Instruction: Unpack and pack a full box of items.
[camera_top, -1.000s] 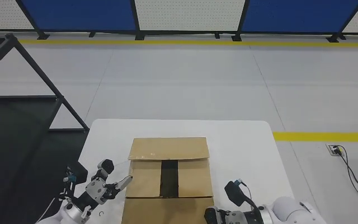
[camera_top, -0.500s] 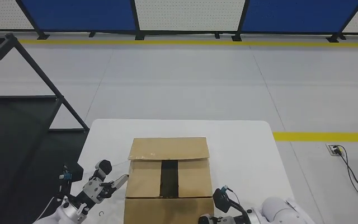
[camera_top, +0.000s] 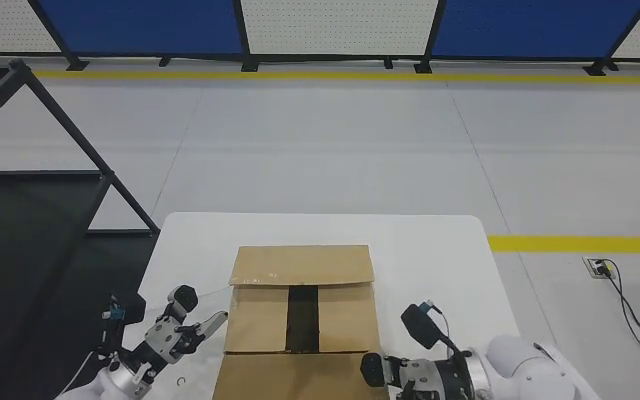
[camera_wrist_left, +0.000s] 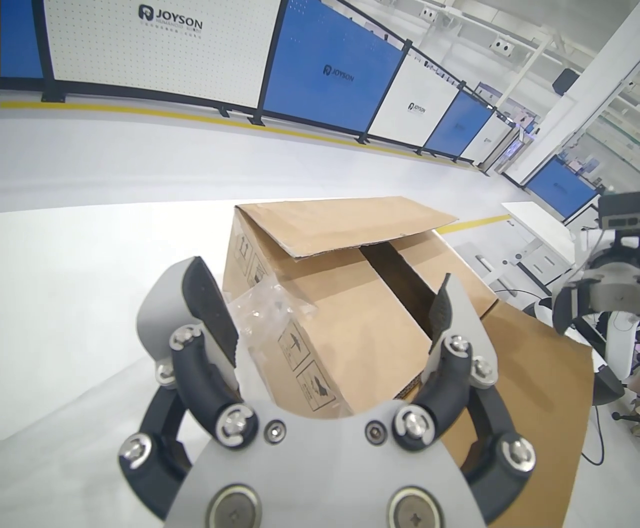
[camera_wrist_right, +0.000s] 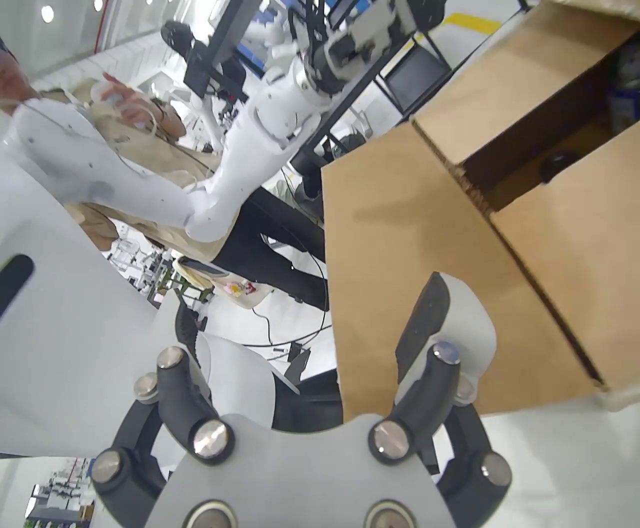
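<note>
At the left side of the box I see my left gripper, jaws spread wide and holding nothing. A piece of crumpled clear plastic lies by that wall. The box stands on the white table, with a dark gap between its side flaps and the far flap half raised. At its near right corner, my right gripper is wide open too, empty.

Left of the box, the left gripper has pale grey fingers with black ribbed pads, curved black links and silver screws on a grey plate. Right of the box, the right gripper is built alike. Its arm is glossy white, with a black block at the wrist.
</note>
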